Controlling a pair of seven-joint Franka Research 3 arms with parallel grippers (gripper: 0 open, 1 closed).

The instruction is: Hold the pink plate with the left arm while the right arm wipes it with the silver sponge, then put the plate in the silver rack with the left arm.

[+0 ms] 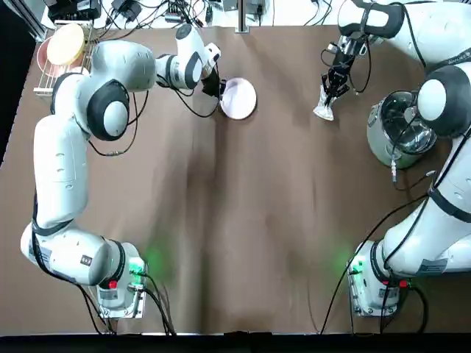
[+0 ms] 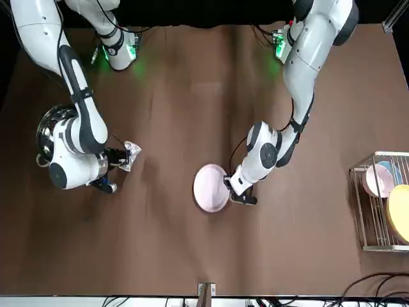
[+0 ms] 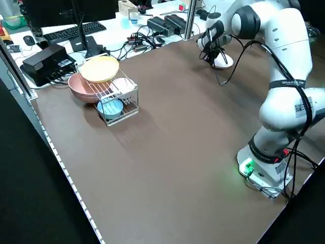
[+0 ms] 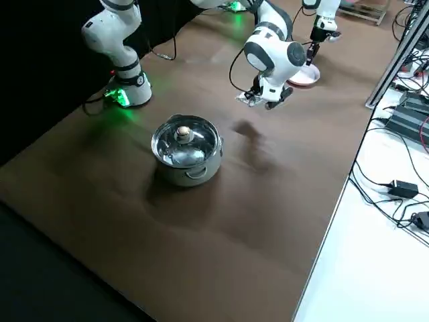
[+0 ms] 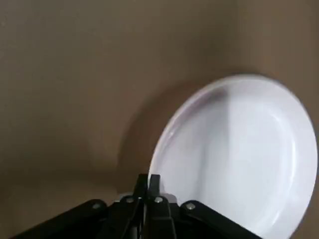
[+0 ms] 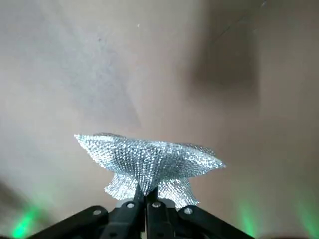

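The pink plate (image 1: 240,98) is at the table's far middle, one edge raised off the brown table, as its shadow shows in the left wrist view. My left gripper (image 1: 218,90) is shut on its near-left rim, fingers (image 5: 154,181) pinched over the edge of the plate (image 5: 239,149). To the right, my right gripper (image 1: 329,94) is shut on the silver sponge (image 1: 324,107), which hangs above the table. The sponge (image 6: 149,162) spreads out past the fingertips. The silver rack (image 1: 57,68) stands at the far left corner.
The rack (image 3: 114,99) holds a yellow-orange plate (image 3: 99,68), a pink bowl (image 3: 84,87) and a blue dish (image 3: 109,107). A steel pot with a glass lid (image 1: 401,129) stands right of the sponge. Cables and devices lie beyond the far edge.
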